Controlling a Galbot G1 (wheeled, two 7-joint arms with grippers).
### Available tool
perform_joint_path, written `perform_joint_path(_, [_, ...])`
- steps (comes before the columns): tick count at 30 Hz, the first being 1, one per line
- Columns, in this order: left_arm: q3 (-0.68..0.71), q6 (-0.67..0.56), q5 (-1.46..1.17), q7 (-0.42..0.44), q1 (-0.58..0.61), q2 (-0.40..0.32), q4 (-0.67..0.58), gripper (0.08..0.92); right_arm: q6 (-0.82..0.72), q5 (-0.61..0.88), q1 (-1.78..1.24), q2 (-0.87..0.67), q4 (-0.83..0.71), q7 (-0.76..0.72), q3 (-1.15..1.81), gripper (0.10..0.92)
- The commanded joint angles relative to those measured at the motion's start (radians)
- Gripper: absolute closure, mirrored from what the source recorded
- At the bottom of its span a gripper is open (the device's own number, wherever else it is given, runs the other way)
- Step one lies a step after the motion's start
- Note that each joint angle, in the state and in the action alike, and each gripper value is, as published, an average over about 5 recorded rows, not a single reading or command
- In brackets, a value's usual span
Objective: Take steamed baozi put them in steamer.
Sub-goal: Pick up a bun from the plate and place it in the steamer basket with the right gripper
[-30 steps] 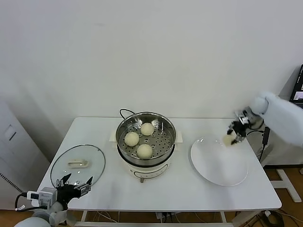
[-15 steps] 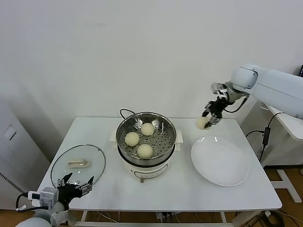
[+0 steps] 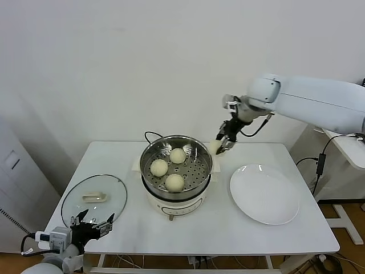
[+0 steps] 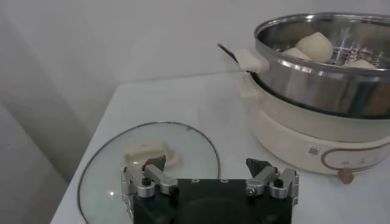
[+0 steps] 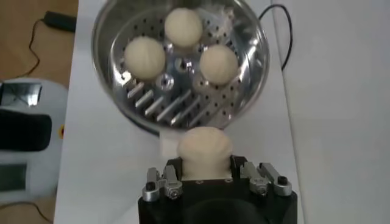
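Note:
The shiny steel steamer (image 3: 149, 155) stands mid-table on its cream base, with three cream-white baozi (image 3: 174, 182) on its perforated floor. My right gripper (image 3: 221, 142) hangs in the air just past the steamer's right rim, shut on a fourth baozi (image 3: 215, 147). In the right wrist view that baozi (image 5: 204, 149) fills the space between the fingers, with the steamer (image 5: 103, 67) and its three buns (image 5: 145, 55) beyond it. My left gripper (image 3: 91, 219) sits open and empty, low at the table's front left corner.
A white plate (image 3: 265, 194) lies bare on the table's right side. The glass lid (image 3: 94, 197) with its cream handle lies flat at the front left, just ahead of the left gripper (image 4: 209, 165). A black cord (image 3: 149, 136) runs behind the steamer.
My right arm has carried the baozi up off the plate and leftward, from the table's right edge to the steamer's right rim. The left arm has stayed put.

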Motion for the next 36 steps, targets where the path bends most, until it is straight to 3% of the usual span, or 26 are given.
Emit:
perform_joint_path(1, [0.002, 0.0, 0.0, 0.0, -0.003, -0.002, 0.002, 0.177, -0.112, 0.056, -0.054, 0.103, 0.027, 0.129, 0.016, 0.533])
perform_joint_path(30, [-0.003, -0.002, -0.001, 0.002, 0.004, 0.001, -0.006, 0.177, -0.103, -0.106, -0.272, 0.158, -0.06, 0.161, 0.099, 0.533])
perform_joint_path(36, [-0.003, -0.003, -0.001, 0.002, 0.007, -0.002, -0.007, 0.177, -0.103, -0.101, -0.273, 0.151, -0.06, 0.17, 0.113, 0.475])
